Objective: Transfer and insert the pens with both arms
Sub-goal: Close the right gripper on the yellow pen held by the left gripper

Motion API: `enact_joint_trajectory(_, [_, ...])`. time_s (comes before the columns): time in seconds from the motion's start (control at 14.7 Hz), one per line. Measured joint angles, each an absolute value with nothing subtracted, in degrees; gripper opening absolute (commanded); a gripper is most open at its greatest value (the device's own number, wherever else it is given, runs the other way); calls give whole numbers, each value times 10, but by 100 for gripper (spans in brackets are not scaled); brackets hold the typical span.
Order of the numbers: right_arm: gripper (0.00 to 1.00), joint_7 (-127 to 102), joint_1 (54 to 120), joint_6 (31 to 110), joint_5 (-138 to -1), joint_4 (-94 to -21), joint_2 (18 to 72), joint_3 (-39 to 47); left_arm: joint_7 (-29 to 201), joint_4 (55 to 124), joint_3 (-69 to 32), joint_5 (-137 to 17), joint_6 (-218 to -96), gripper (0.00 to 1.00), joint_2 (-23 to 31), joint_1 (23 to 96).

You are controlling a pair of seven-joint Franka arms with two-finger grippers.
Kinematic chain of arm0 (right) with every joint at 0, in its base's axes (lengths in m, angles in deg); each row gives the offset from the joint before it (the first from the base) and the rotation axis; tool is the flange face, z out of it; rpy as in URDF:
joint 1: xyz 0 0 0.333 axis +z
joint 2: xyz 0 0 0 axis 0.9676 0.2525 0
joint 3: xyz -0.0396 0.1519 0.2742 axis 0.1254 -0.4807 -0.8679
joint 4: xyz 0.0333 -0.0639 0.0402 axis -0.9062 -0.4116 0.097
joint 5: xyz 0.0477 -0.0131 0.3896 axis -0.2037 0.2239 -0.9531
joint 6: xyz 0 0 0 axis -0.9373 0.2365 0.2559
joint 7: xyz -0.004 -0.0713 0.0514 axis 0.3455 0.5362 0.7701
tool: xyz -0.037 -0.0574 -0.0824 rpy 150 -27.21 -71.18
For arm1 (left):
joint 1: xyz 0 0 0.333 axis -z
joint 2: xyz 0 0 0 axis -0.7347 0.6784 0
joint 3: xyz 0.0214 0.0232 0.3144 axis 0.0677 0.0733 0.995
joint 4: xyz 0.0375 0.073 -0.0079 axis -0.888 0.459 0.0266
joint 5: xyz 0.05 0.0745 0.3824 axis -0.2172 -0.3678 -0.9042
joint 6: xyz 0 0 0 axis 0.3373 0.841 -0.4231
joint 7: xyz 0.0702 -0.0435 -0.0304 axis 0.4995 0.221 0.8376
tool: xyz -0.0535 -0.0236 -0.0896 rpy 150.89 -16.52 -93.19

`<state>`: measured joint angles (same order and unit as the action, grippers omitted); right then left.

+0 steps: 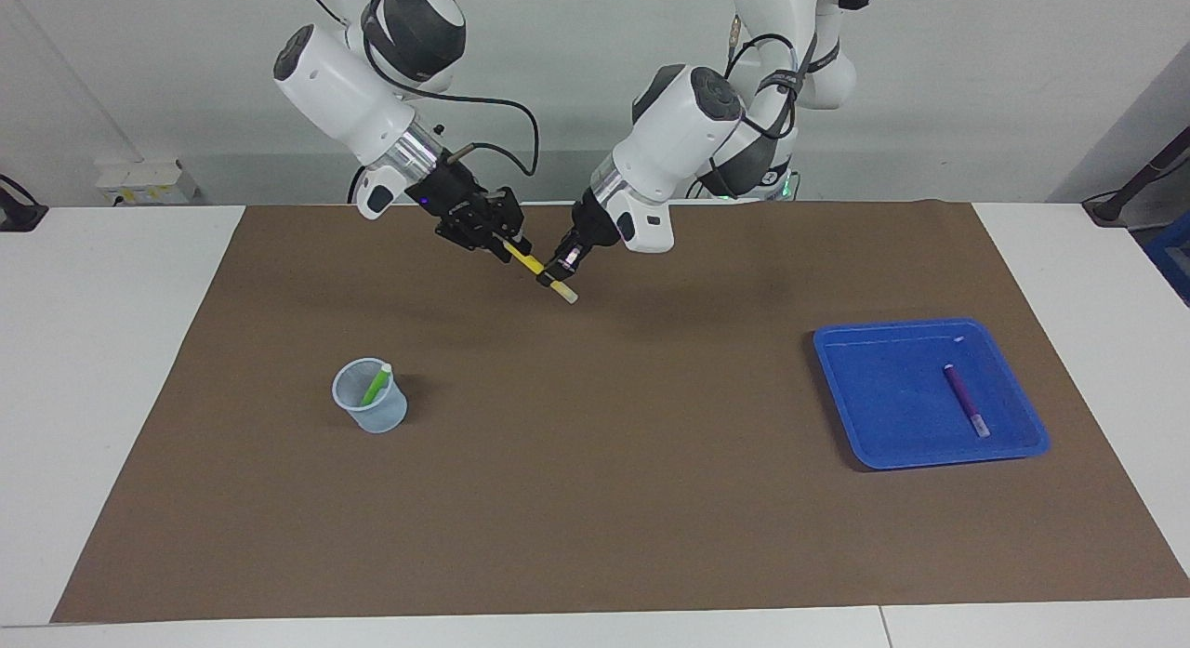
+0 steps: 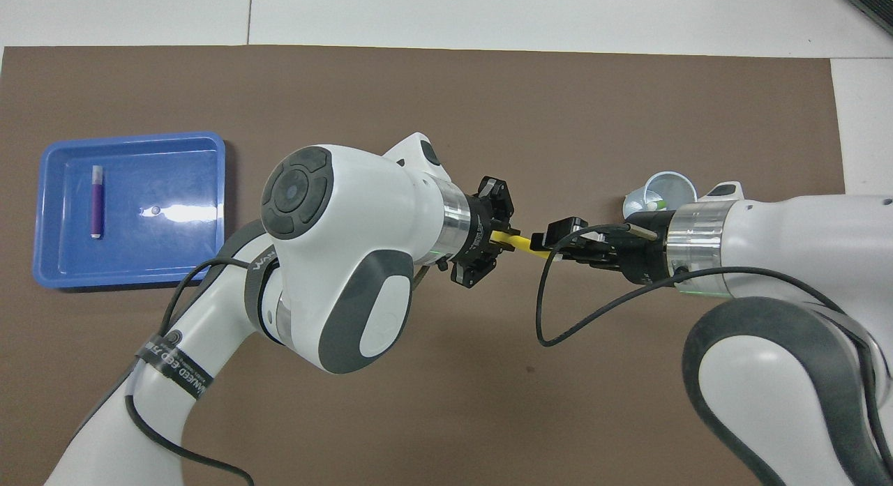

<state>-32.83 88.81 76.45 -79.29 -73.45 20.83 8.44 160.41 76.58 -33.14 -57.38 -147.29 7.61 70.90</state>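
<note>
A yellow pen (image 1: 534, 264) (image 2: 518, 241) hangs slantwise in the air over the brown mat, between the two arms. My left gripper (image 1: 561, 274) (image 2: 499, 236) is shut on it close to its pale cap end. My right gripper (image 1: 510, 243) (image 2: 541, 240) is at the pen's other end, and whether it grips the pen does not show. A green pen (image 1: 376, 385) (image 2: 652, 206) stands in the clear cup (image 1: 390, 420) (image 2: 680, 186) toward the right arm's end of the table. A purple pen (image 1: 965, 399) (image 2: 96, 201) lies in the blue tray (image 1: 883, 388) (image 2: 167, 186) toward the left arm's end.
The brown mat (image 1: 595, 499) covers most of the white table (image 1: 102, 350). The cup and the tray are the only things standing on it, both farther from the robots than the grippers' meeting spot.
</note>
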Motion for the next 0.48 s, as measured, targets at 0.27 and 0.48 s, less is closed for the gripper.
enact_joint_trajectory(0.27, [0,-327,889,767,-797,-733,208,84,1604,767,-331,-574,-1494,0,78,710])
enact_joint_trajectory(0.48, [0,-326,892,769,-798,-733,207,84,1604,767,-332,-574,-1498,0,81,711])
